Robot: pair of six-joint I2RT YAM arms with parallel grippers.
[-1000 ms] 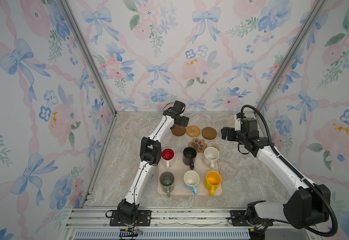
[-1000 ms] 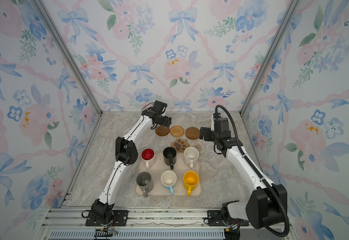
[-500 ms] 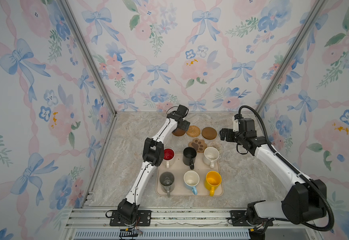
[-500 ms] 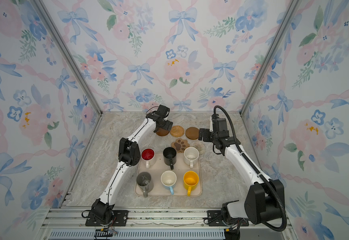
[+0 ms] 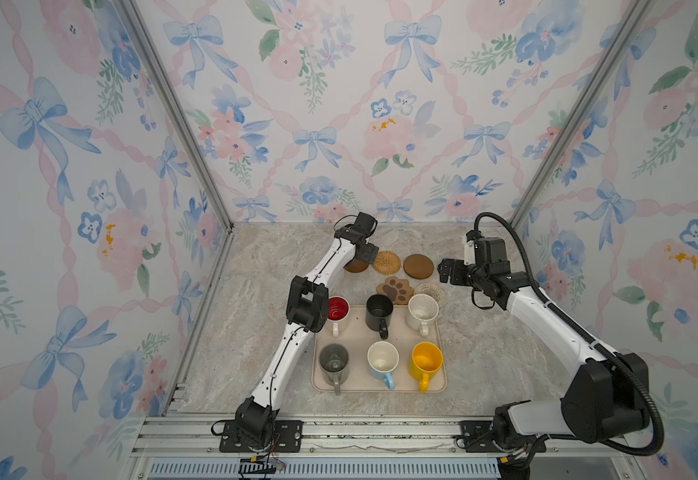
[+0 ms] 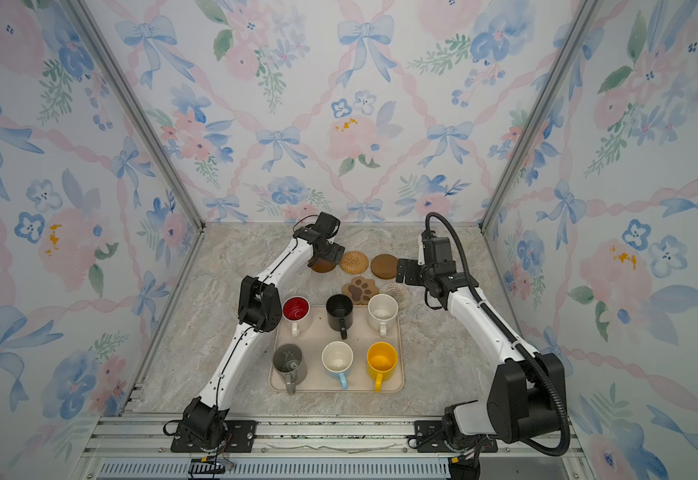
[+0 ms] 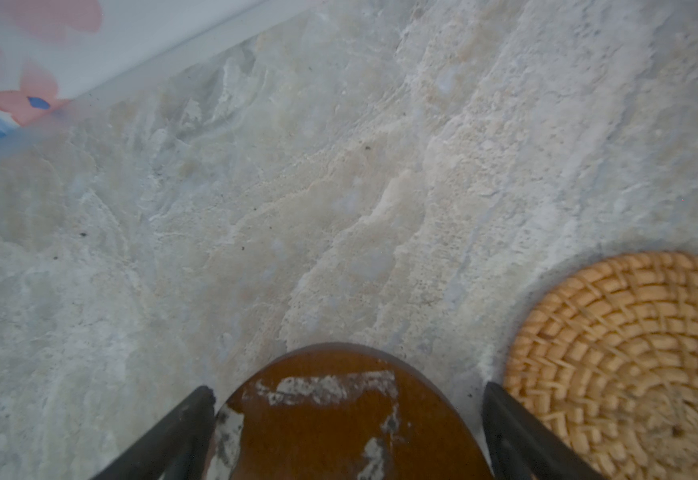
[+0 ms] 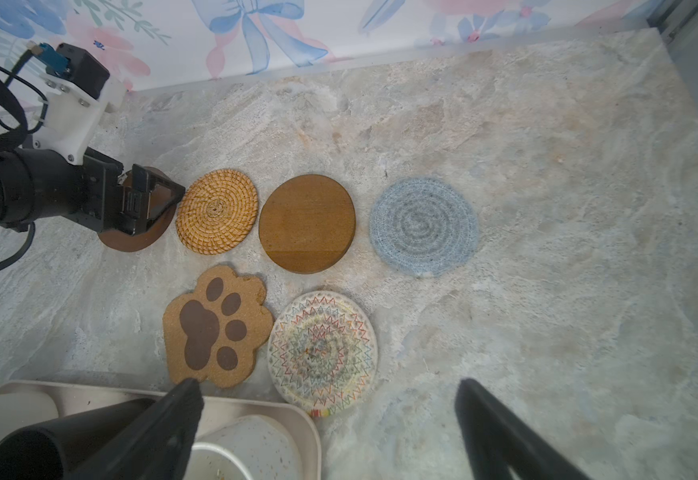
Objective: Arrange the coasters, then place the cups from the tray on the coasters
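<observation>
The left gripper (image 7: 348, 388), jaws apart, straddles a dark wooden coaster (image 7: 330, 432) on the tabletop (image 7: 297, 187), just beside the rattan coaster (image 7: 629, 365). The right gripper (image 8: 327, 382), likewise spread and empty, hangs over a far corner of the tray (image 8: 235, 403), where all six cups (image 5: 379, 309) sit. Only the right wrist view shows the blue-grey coaster (image 8: 423, 226).

A lab booth: floral wallpaper panels (image 5: 339, 104) on aluminium framing (image 5: 380, 430).

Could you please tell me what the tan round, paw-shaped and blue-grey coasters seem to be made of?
The tan round coaster: probably rattan or wicker, matt; coiled strands bound in a spiral.
The paw-shaped coaster: looks like cork; grainy, speckled, darker printed pads.
The blue-grey coaster: likely cotton yarn or rope; fuzzy, coiled.
</observation>
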